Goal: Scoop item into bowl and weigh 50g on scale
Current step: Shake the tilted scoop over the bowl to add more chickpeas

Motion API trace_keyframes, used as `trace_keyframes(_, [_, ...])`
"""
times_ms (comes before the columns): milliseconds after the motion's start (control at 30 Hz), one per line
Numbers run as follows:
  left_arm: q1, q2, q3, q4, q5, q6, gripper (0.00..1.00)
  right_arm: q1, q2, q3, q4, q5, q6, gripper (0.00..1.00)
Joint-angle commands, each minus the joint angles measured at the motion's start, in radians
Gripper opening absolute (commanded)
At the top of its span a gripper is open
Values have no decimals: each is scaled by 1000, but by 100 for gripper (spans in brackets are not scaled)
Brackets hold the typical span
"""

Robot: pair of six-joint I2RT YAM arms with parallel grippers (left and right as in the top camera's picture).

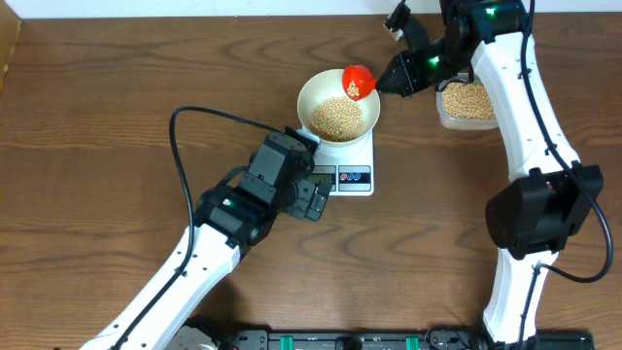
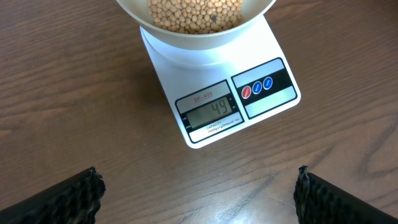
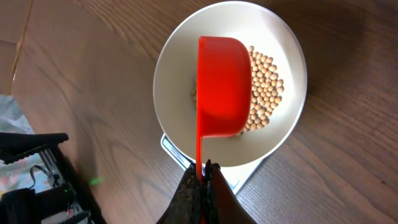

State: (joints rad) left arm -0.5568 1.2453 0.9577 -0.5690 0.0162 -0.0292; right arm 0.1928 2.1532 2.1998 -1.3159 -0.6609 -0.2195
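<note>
The white bowl (image 1: 337,105) sits on the white scale (image 1: 352,176) and holds tan beans (image 1: 338,118). The scale's display (image 2: 209,112) reads 49. My right gripper (image 1: 396,78) is shut on the handle of a red scoop (image 1: 359,82), held over the bowl's far right rim with a few beans in it. In the right wrist view the scoop (image 3: 223,86) covers the bowl's middle (image 3: 286,56), held by the gripper (image 3: 203,169). My left gripper (image 1: 313,194) is open and empty, on the near side of the scale; its fingers frame bare table (image 2: 198,193).
A clear plastic tub (image 1: 467,102) of beans stands right of the bowl, under my right arm. The wooden table spreads around. A black rail runs along the table's near edge.
</note>
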Motion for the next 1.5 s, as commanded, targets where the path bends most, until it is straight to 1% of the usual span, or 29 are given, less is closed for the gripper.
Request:
trace_keyframes(0, [6,-2,-9,0,-13,-2,100,2,-6,21,-2,-27,-6,1])
trace_keyframes(167, [6,-2,-9,0,-13,-2,100,10,-6,21,-5,-18,-22,1])
trace_keyframes(433, [6,-2,-9,0,-13,-2,100,35,-6,21,0,55,-26,1])
trace_keyframes(767, [6,-2,-9,0,-13,-2,100,35,-6,21,53,57,-53,1])
trace_keyframes(1333, [6,-2,-9,0,-13,-2,100,36,-6,21,40,61,-164,1])
trace_keyframes(1467, [6,-2,-9,0,-13,-2,100,40,-6,21,31,61,-212,1])
